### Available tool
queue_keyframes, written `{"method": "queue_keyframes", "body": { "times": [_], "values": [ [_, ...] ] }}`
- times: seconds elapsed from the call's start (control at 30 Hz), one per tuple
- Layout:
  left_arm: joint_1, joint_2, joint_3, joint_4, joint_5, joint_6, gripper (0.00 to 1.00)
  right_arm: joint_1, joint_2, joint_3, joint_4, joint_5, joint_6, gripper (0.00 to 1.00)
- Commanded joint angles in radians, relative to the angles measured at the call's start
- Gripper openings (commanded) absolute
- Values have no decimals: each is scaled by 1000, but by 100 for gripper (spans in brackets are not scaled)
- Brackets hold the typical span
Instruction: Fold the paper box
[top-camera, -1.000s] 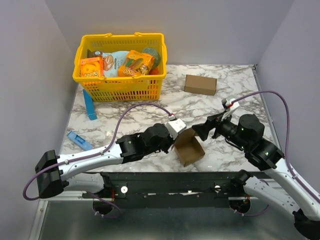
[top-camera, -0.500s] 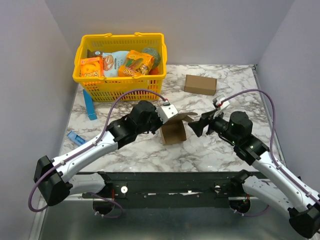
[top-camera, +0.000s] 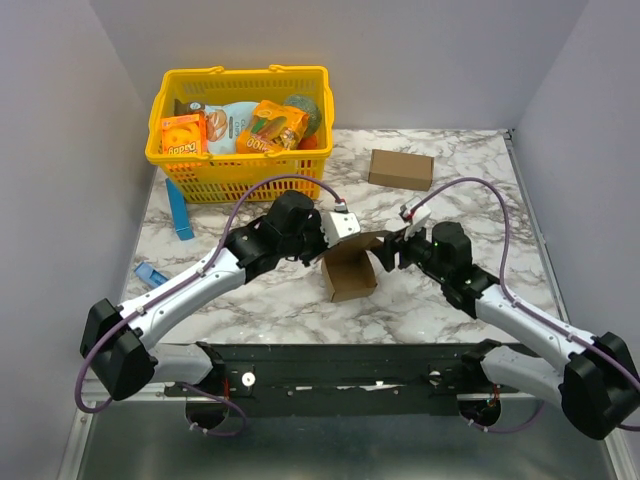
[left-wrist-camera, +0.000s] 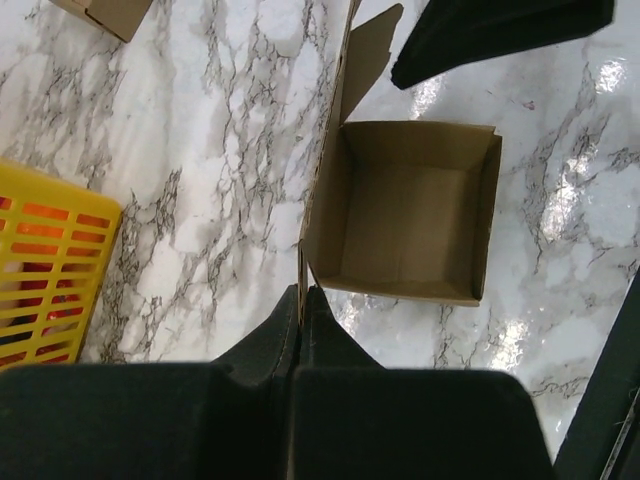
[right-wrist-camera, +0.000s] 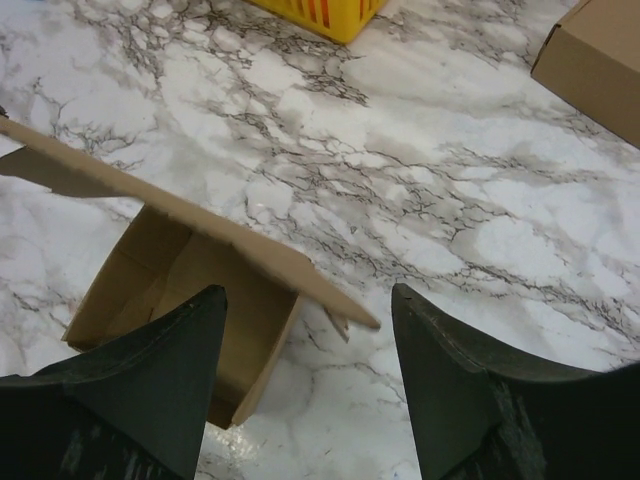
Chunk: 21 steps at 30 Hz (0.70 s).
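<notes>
The paper box (top-camera: 348, 274) is a small brown carton standing open-topped in the middle of the marble table, one long flap (top-camera: 365, 240) sticking up and to the right. My left gripper (top-camera: 330, 250) is shut on the thin edge of the long flap's left end. In the left wrist view that edge runs into the closed jaws of the left gripper (left-wrist-camera: 302, 296), with the empty box (left-wrist-camera: 415, 210) just beyond. My right gripper (top-camera: 392, 252) is open beside the flap. In the right wrist view the flap (right-wrist-camera: 200, 225) ends between the spread fingers of the right gripper (right-wrist-camera: 308, 296), touching neither.
A yellow basket (top-camera: 240, 165) with orange snack boxes stands at the back left. A longer brown carton (top-camera: 401, 168) lies at the back right. Two blue items (top-camera: 180, 208) (top-camera: 158, 280) lie along the left side. Grey walls close in both sides.
The left gripper, shut on the long flap, carried the box away from the near edge to the table's middle. The right gripper moved left to the flap, its jaws narrowing.
</notes>
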Motion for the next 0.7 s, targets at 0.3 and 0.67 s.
{"method": "queue_keyframes", "body": {
  "times": [0.3, 0.67],
  "values": [
    [16, 3, 15, -30, 65, 15, 0, -5, 125, 19, 109, -64, -86, 43],
    [18, -20, -46, 131, -71, -127, 52, -5, 160, 23, 115, -61, -86, 16]
  ]
}}
